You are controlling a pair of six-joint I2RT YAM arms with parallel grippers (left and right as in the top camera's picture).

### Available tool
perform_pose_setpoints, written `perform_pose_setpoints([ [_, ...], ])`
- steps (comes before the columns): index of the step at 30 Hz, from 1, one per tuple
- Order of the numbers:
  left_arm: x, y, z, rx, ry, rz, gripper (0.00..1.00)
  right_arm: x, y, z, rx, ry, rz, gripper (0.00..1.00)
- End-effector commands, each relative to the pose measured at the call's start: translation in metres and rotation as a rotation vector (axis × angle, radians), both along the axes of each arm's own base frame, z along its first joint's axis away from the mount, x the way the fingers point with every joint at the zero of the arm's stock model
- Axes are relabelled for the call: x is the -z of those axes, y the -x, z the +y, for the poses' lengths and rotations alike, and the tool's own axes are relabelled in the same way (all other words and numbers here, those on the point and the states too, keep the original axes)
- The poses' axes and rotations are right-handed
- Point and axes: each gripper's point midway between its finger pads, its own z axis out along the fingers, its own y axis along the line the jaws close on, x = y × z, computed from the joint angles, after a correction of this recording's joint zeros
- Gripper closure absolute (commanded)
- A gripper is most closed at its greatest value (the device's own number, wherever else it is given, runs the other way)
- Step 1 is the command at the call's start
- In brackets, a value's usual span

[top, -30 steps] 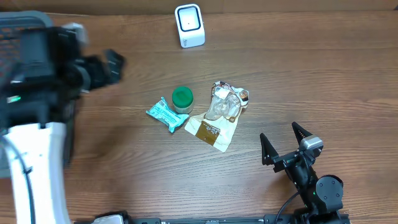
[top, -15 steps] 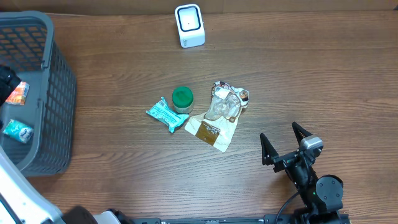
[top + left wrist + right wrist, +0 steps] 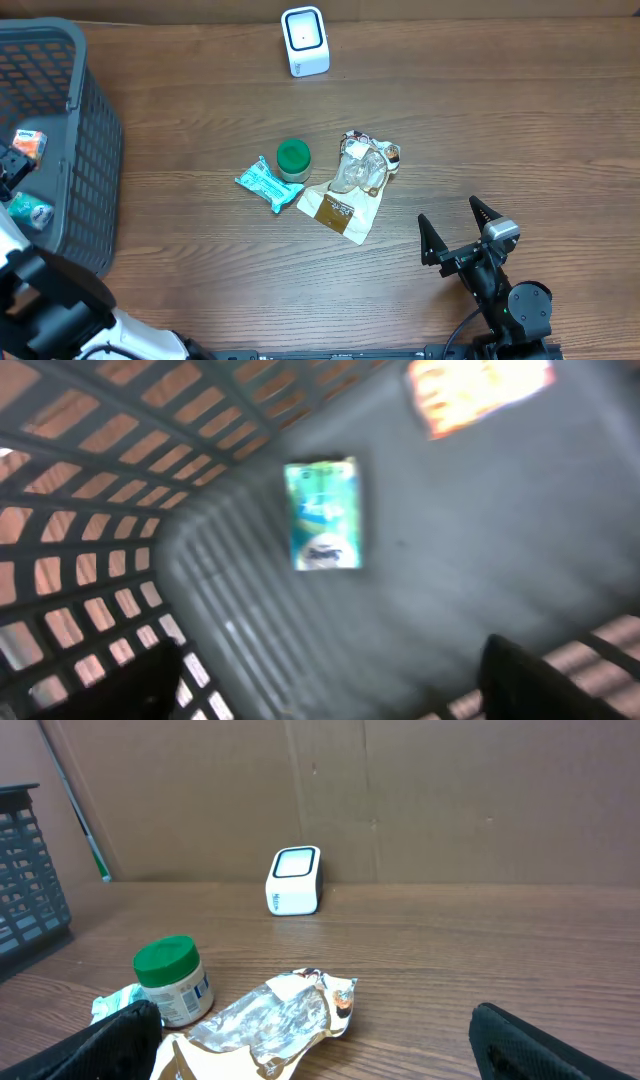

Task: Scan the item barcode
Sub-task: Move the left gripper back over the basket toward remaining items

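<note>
The white barcode scanner [image 3: 304,40] stands at the back of the table, and the right wrist view shows the scanner [image 3: 294,880] too. In mid-table lie a green-lidded jar [image 3: 293,158], a teal packet [image 3: 264,183] and a crumpled foil bag [image 3: 352,185]. My left gripper [image 3: 9,166] hangs inside the grey basket [image 3: 92,150], open and empty. Below the left gripper [image 3: 325,660], a teal packet [image 3: 323,513] and an orange packet [image 3: 478,390] lie on the basket floor, blurred. My right gripper [image 3: 450,215] rests open to the right of the foil bag, holding nothing.
The basket takes up the table's left edge, its mesh walls [image 3: 90,490] close around my left gripper. In the right wrist view the jar [image 3: 170,980] and foil bag [image 3: 275,1025] lie just ahead of the right gripper [image 3: 312,1015]. A brown board wall [image 3: 400,790] closes the back.
My left arm has swung off from in front of the overhead camera and gone down into the basket at the left edge. The right arm and the table items have not moved.
</note>
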Motion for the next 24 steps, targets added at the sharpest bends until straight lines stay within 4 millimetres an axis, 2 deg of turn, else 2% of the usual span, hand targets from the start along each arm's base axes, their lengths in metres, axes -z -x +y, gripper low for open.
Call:
perform_pose_setpoints([
  [1,0.026,0.006,0.016,-0.032,-0.007,0.090,0.47,0.002,0.001,0.002,-0.011,-0.006,0.001,0.00],
  [3,0.041,0.005,0.019,-0.024,0.012,0.116,0.59,0.002,0.001,0.002,-0.011,-0.005,0.000,0.00],
  [4,0.048,0.004,0.020,-0.023,0.021,0.126,0.60,0.002,0.001,0.002,-0.011,-0.005,0.000,0.00],
  [17,0.113,-0.007,0.029,0.027,0.087,0.208,0.59,0.002,0.001,0.002,-0.011,-0.005,0.000,0.00],
  [24,0.130,-0.016,0.036,0.027,0.082,0.195,0.61,0.002,0.001,0.002,-0.011,-0.005,0.000,0.00],
])
